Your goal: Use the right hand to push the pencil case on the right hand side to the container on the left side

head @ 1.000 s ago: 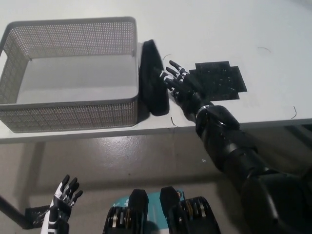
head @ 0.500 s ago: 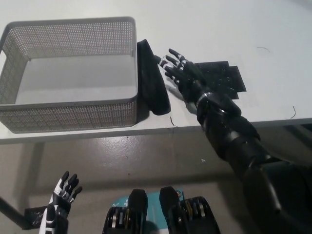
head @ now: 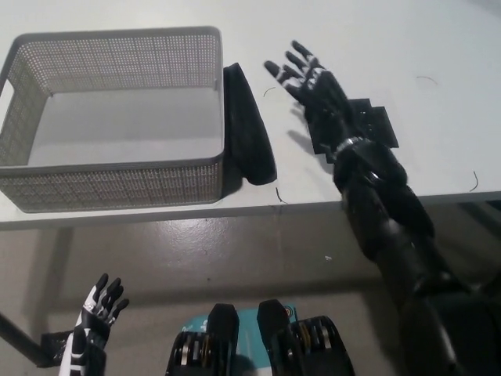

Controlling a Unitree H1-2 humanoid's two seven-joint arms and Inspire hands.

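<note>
A black pencil case (head: 249,125) lies on the white table, pressed lengthwise against the right wall of the grey mesh container (head: 117,180). My black right hand (head: 313,86) hovers open to the right of the case, fingers spread, clear of it by a small gap. The container is empty inside. My white left hand (head: 98,313) rests low at the bottom left, below the table edge, fingers apart.
A flat black perforated plate (head: 368,129) lies on the table under my right forearm. The table's front edge (head: 250,210) runs across the middle of the view, with floor below. A few thin dark threads lie on the tabletop at the right.
My right hand has lifted off the pencil case and moved up and to the right. The case stays against the container wall.
</note>
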